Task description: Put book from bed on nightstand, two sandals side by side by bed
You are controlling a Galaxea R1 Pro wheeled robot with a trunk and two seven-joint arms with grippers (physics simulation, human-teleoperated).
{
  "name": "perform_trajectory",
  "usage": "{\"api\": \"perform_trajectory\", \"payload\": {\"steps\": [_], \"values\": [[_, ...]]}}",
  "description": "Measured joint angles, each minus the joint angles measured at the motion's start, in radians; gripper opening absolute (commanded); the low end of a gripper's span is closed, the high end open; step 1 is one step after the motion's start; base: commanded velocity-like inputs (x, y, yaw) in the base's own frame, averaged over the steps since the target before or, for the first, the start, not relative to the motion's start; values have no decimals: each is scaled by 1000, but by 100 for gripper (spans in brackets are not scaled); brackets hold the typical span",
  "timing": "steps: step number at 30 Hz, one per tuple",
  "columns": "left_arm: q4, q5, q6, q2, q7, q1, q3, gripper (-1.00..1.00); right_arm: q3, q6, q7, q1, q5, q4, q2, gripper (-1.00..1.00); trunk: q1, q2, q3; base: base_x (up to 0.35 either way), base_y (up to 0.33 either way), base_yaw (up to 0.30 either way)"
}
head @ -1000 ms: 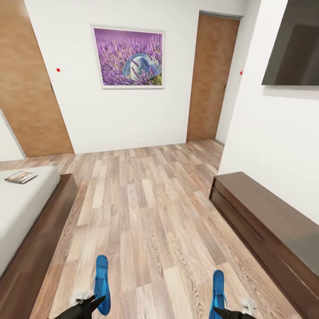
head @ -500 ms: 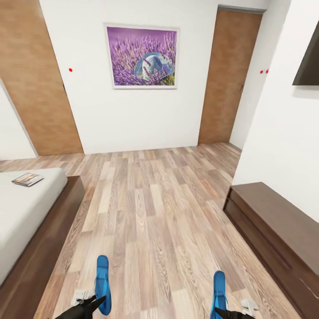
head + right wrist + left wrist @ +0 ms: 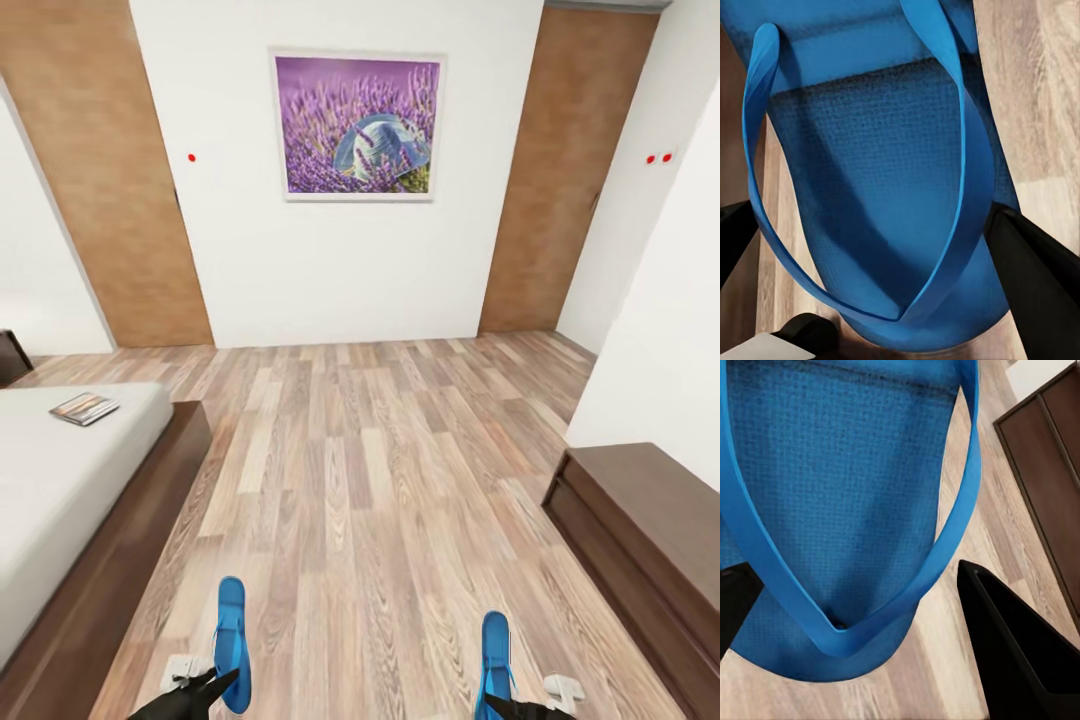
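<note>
Two bright-blue sandals hang just above the wood floor at the bottom of the head view. My left gripper (image 3: 205,690) is shut on the left sandal (image 3: 231,640), and my right gripper (image 3: 515,706) is shut on the right sandal (image 3: 494,650). Up close, the left sandal (image 3: 847,495) sits between the left gripper's (image 3: 862,637) black fingers (image 3: 1016,652), strap facing the camera. The right sandal (image 3: 885,187) fills the span of the right gripper (image 3: 892,300). The book (image 3: 85,408) lies flat on the bed (image 3: 50,490) at the left. A nightstand corner (image 3: 12,355) peeks out beyond the bed.
A low dark-brown cabinet (image 3: 650,530) runs along the right wall. Ahead is open plank floor (image 3: 360,470), a white wall with a lavender picture (image 3: 358,125), and wooden doors (image 3: 110,180) on both sides.
The whole view has swung to the left, so the bed, book and picture sit further right in frame and the dark wall screen has left it. Both sandals stay in the grippers.
</note>
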Motion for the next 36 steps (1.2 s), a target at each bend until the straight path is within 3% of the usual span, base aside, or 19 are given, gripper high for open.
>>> {"api": "perform_trajectory", "payload": {"steps": [36], "values": [[0, 0, -1, 1, 0, 0, 1, -100, 0, 0, 0, 0, 1, 2, 0, -100, 0, 0, 0, 306, 0, 6]]}}
